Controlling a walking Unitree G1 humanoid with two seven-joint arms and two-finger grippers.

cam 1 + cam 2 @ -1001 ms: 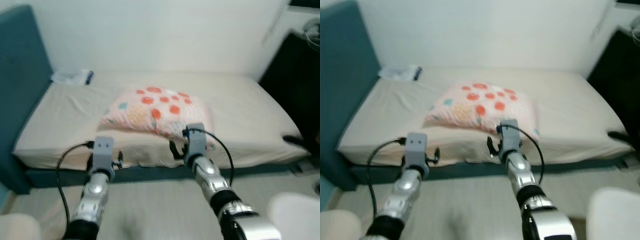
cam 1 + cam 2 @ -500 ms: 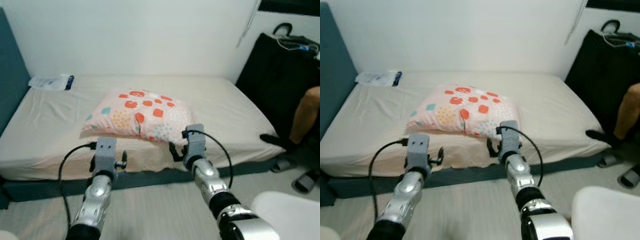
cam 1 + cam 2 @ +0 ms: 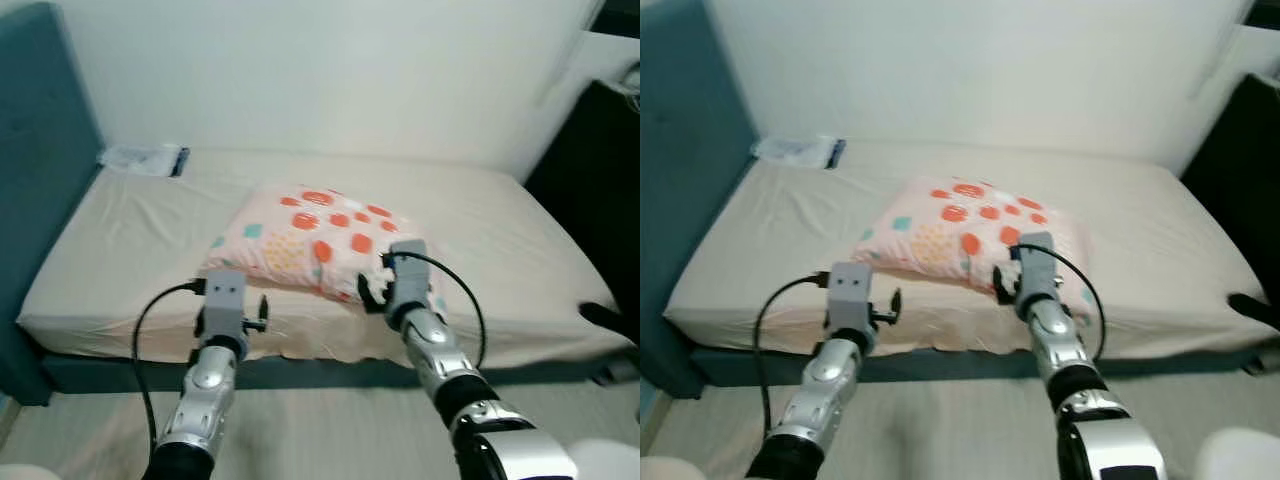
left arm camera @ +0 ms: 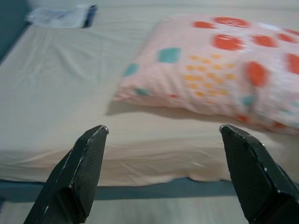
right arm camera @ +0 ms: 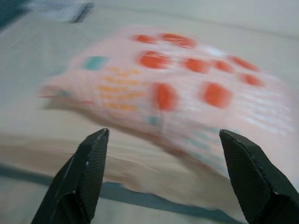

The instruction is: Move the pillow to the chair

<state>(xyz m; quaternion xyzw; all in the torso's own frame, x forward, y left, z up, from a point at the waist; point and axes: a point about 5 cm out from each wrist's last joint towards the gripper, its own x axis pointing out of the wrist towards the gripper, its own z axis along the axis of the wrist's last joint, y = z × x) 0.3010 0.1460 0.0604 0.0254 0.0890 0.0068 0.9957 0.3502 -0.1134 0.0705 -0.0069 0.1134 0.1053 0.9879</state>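
Swinging back toward the headboard, the head camera is closing on the bed (image 3: 120,260) while both arms are reaching, left end effector (image 4: 163,175) and right end effector (image 5: 163,175) spread wide, toward the spotted pillow (image 3: 320,235) lying ungrasped mid-mattress, carrying remaining.
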